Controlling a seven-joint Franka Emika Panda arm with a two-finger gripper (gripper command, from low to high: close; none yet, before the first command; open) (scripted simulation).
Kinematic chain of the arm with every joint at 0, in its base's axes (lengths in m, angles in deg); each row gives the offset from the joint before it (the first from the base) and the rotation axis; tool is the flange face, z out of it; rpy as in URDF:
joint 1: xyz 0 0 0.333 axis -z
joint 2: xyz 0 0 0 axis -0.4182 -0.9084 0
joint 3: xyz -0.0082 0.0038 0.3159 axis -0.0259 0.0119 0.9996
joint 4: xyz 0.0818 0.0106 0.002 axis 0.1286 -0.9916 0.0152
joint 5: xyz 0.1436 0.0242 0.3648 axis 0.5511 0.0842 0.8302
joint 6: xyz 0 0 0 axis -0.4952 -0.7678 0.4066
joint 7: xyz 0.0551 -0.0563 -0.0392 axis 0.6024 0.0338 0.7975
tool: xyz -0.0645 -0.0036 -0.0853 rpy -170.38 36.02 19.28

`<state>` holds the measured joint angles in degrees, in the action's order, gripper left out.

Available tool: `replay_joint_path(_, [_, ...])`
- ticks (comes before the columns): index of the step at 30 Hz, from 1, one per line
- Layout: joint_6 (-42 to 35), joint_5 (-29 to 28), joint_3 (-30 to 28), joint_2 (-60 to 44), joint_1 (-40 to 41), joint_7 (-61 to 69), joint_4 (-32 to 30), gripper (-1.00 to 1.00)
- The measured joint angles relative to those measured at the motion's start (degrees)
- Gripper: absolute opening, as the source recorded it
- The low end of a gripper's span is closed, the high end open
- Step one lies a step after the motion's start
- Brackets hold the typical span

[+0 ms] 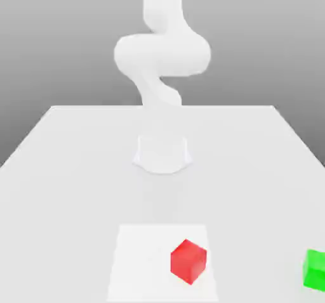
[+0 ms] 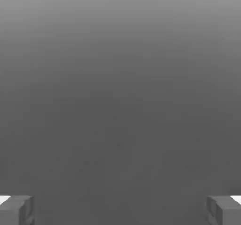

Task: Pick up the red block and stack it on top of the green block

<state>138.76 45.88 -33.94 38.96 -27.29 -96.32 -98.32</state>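
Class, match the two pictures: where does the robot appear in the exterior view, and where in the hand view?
Exterior view: the white arm rises from the table near the middle and runs out past the upper edge.
Hand view: the gripper is open, its two fingers wide apart in two corners of the picture.
Shared landmark: a plain grey backdrop, probably the same one in both.

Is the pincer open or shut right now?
Open: the pincer shows its two fingers far apart in the hand view.
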Motion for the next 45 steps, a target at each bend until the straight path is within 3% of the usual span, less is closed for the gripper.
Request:
replay_joint_path(13, [12.7,4.4,-6.0,-27.5,-10.0,26.1,-9.3,0.00])
replay_joint_path(22, [21.7,2.5,-5.8,-45.8,-12.1,40.3,-15.7,0.00])
replay_joint_path(27, [29.7,4.7,-3.9,-56.0,-10.9,43.5,-15.0,0.00])
replay_joint_path(28, [31.4,5.4,-3.3,-58.0,-10.4,44.0,-14.7,-1.00])
replay_joint_path(35, [31.7,5.4,-3.1,-58.5,-10.2,44.1,-14.7,-1.00])
replay_joint_path(40, [24.2,2.2,-4.8,-49.6,-11.2,41.7,-16.0,-1.00])
replay_joint_path(45, [17.4,-0.5,0.1,-50.5,-17.5,39.3,-8.3,-1.00])
